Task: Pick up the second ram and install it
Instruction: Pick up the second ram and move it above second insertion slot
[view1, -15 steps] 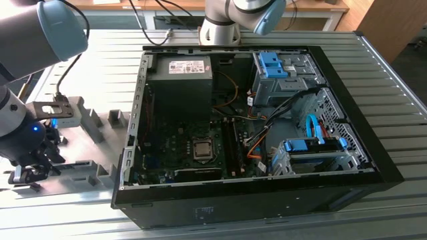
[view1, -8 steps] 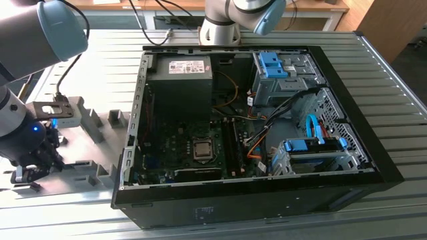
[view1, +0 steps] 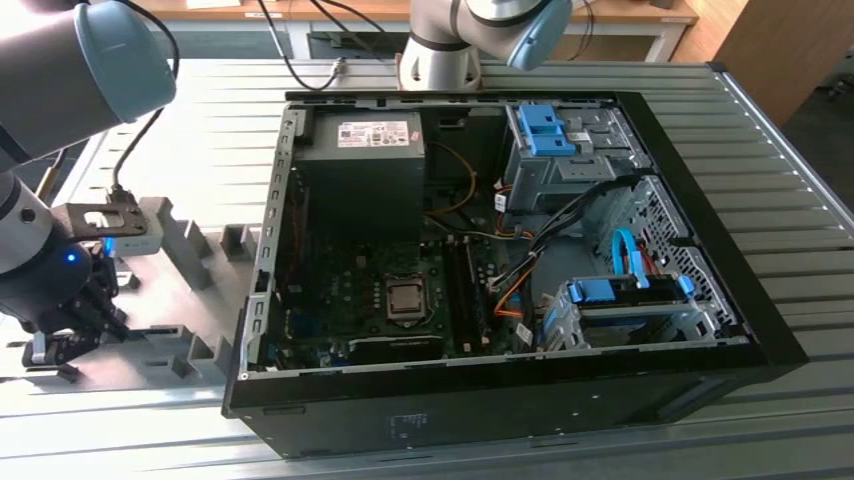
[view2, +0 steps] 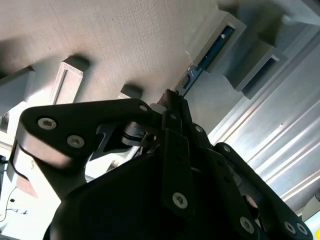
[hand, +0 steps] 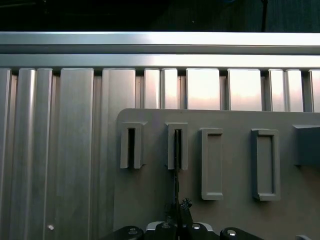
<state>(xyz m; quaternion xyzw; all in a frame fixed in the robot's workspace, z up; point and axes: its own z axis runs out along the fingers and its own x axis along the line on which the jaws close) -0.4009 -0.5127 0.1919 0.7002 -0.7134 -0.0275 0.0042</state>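
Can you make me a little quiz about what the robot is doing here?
1. True or false: the computer case lies open.
2. What is the gripper shut on? A a blue cable; B the second ram; C a screw.
3. Fill in: the second ram's far end sits in a slot of the grey ____.
Key: 1 true; 2 B; 3 holder.

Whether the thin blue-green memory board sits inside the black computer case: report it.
No: in the second wrist view the memory board stands in the grey slotted holder, gripped by the end effector.
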